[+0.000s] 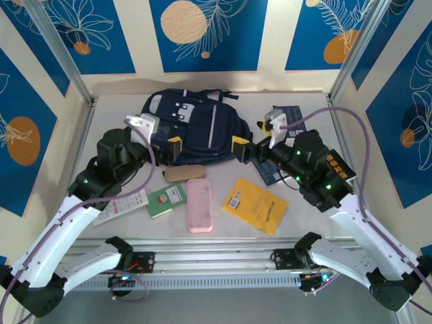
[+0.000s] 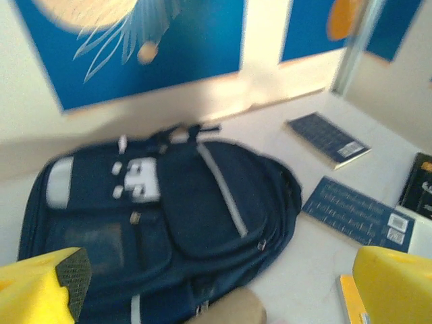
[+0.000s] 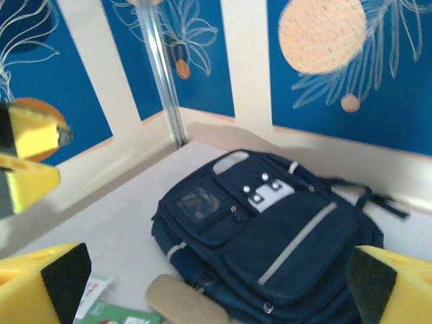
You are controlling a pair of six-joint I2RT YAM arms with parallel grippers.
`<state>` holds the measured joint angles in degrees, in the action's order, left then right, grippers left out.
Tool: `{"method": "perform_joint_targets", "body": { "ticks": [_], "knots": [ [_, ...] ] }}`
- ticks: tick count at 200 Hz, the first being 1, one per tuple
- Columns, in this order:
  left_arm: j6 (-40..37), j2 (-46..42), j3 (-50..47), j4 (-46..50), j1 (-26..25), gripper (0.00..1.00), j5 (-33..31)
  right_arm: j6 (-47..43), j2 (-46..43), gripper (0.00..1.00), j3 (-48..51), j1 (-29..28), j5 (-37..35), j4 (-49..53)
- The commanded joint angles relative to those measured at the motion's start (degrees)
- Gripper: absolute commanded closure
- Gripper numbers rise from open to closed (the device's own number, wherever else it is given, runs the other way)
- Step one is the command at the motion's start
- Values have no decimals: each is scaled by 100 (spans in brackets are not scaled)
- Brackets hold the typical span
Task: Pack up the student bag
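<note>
Top external view is showing the student bag (image 1: pixel 191 127) lying flat at 12 o'clock on the surface (image 1: pixel 118 111), with a pink case (image 1: pixel 200 204) at 6 o'clock from it. Left fingers (image 2: pixel 34 293) and right fingers (image 3: pixel 398 287) are standing wide apart, holding nothing.

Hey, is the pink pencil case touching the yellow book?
Apart. The top view shows bare table between the pink pencil case and the yellow book.
</note>
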<state>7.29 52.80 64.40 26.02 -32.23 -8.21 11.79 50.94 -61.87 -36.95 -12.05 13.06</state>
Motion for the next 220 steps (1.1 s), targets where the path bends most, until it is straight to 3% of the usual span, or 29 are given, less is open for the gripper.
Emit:
{"method": "perform_joint_targets", "body": {
  "ticks": [1,10,19,32,52,71,87,114,140,162,220],
  "knots": [
    [959,138,294,1686,15,0,-1106,1157,216,1,-802,94,-486,2079],
    [994,188,179,1540,21,0,-1078,1587,329,1,-1086,209,-484,2781],
    [1238,261,5,1314,30,0,-1035,1711,332,1,-992,412,-276,2797],
    [1401,538,17,1166,88,0,-499,2025,202,1,-589,963,579,2511],
    [1633,1375,508,1330,105,0,-269,2363,320,1,-296,1744,1858,2465],
    [1565,2171,959,1201,166,0,238,2448,354,1,-33,1575,1468,2333],
    [1621,2813,1279,967,303,0,690,2178,373,0,57,1415,1656,2252],
    [1774,3994,1910,401,574,6,1849,2189,522,9,104,1560,1989,2216],
    [1728,5227,3112,445,637,16,2407,2292,671,25,112,1786,2260,2340],
    [1707,6108,3960,610,697,26,2691,2279,664,32,148,1856,2356,2441],
    [1662,7543,5335,765,790,28,2713,2257,689,38,157,1893,2450,2561]
  ]
}}
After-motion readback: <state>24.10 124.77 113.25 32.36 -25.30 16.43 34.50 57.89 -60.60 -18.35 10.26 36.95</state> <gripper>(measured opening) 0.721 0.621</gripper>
